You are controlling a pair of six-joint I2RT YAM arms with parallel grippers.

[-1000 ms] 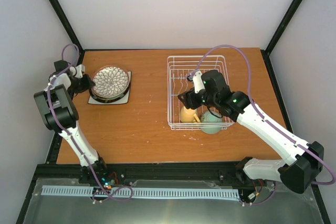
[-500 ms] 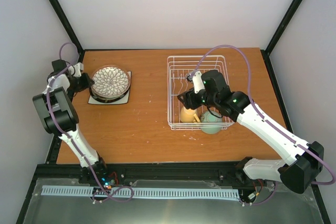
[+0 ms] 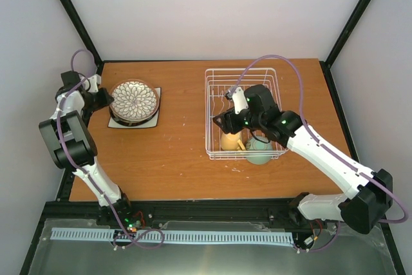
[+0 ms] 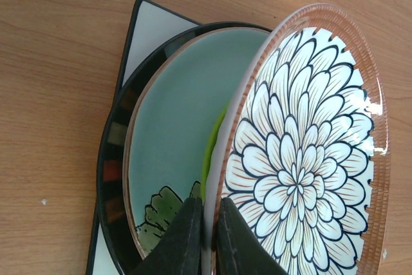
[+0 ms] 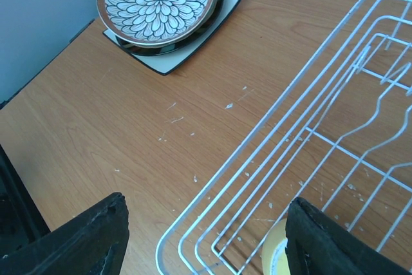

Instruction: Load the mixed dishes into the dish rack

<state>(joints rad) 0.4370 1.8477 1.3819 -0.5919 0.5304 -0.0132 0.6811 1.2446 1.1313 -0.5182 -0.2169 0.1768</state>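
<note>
Two arms work on either side of the dish rack [image 3: 207, 111], which sits on the right half of the table [image 3: 174, 152]. The left arm reaches far out to the left of the rack, folded at the elbow with its wrist turned toward the stack of plates. Its pincer [image 4: 208, 205] is nipped almost closed on the rim of the flower-patterned plate [image 4: 302, 152], one finger above and one below. That plate is tilted up on the held side, off the pale green plate [image 4: 174, 120]. A sliver of the lime-green plate [image 4: 210, 159] shows between them. Under these lie a dark-rimmed plate [image 4: 112, 159] and the white square plate [image 4: 151, 30].

The right arm stretches from its base to the middle of the rack's left side. Its pincer [image 5: 206, 236] hangs spread wide and holds nothing. Just below it inside the rack are the yellow mug [image 3: 230, 141], seemingly tipped on its side, and beside it the mint-green bowl [image 3: 259, 152].
</note>
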